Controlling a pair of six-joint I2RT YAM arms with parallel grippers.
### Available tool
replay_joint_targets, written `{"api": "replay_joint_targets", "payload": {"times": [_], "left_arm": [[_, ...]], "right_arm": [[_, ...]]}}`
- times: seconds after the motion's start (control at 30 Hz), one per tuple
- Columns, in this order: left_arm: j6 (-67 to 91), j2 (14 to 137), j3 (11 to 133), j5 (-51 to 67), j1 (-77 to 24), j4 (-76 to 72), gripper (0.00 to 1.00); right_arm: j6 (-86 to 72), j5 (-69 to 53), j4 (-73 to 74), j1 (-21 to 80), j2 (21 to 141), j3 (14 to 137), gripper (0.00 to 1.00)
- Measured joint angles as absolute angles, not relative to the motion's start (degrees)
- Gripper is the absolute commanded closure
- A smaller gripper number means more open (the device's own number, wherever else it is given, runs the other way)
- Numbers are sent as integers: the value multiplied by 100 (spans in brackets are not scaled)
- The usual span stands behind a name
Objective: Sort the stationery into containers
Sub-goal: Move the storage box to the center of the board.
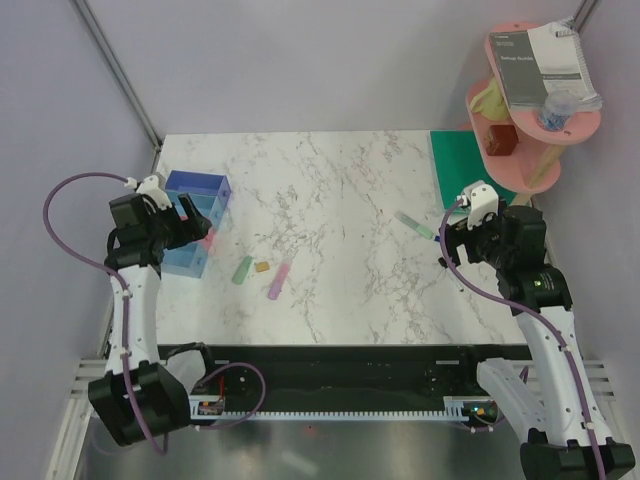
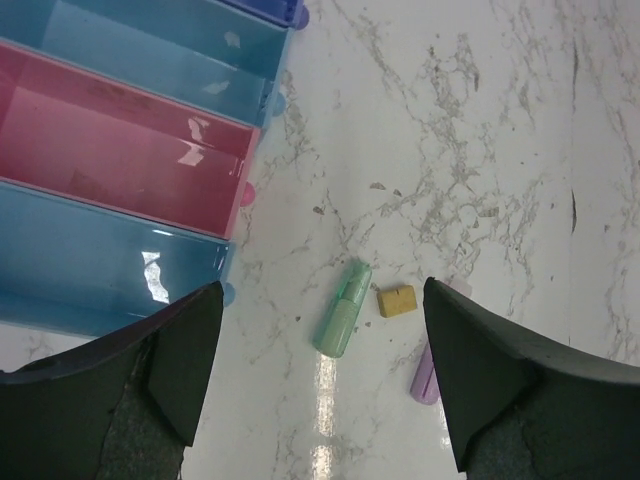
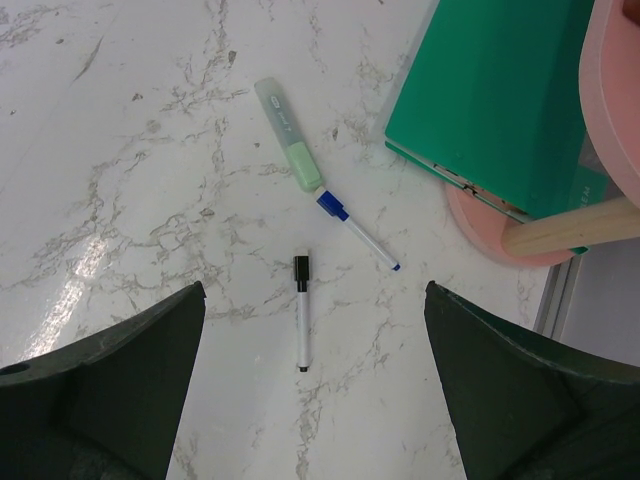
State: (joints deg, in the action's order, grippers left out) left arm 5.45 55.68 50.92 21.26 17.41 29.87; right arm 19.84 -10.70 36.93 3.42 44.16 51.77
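Stationery lies loose on the white marble-patterned table [image 1: 340,190] in two clusters. On the left, a pastel green stubby marker [image 2: 341,308], a small tan block [image 2: 396,300] just beside it and a lilac-pink marker [image 2: 432,370] sit near the row of joined open plastic bins [image 2: 110,150], coloured light blue, pink, light blue and dark blue. The left gripper [image 2: 322,300] hovers above the bins with its jaws spread wide, holding nothing. On the right, a pale green highlighter [image 3: 288,135], a thin white pen with a blue cap [image 3: 357,230] at its end and a thin white pen with a black cap [image 3: 301,310] lie near the green mat [image 3: 500,90]. The right gripper [image 3: 313,295] hangs over them, fingers wide apart and empty.
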Motion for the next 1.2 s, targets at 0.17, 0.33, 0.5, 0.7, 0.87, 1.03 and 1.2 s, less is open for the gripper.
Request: {"api": "replay_joint_targets", "payload": {"times": [0.17,0.33,0.5,0.7,0.87,1.03,1.2], "left_arm": [[1085,6794,5290,1782,1741,2563,13],[1452,7852,5929,1527,1741,2298,14],[1726,8538,6484,1330,1745,2080,17],[1907,9172,6799,1070,1756,2069,19],[1964,9520,6842,908,1756,2123,21],[1979,9703,6945,801,1756,2244,23],[1992,10014,7144,753,1754,2324,29]], "right_arm": [[2021,-1098,3734,342,4423,5179,2],[2067,-1153,3739,342,4438,5181,2],[2115,-1175,3750,342,4497,5186,2],[2191,-1177,3750,342,4508,5186,2],[2257,-1175,3726,342,4525,5183,2],[2274,-1177,3680,342,4534,5146,2],[2274,-1175,3680,342,4534,5048,2]]}}
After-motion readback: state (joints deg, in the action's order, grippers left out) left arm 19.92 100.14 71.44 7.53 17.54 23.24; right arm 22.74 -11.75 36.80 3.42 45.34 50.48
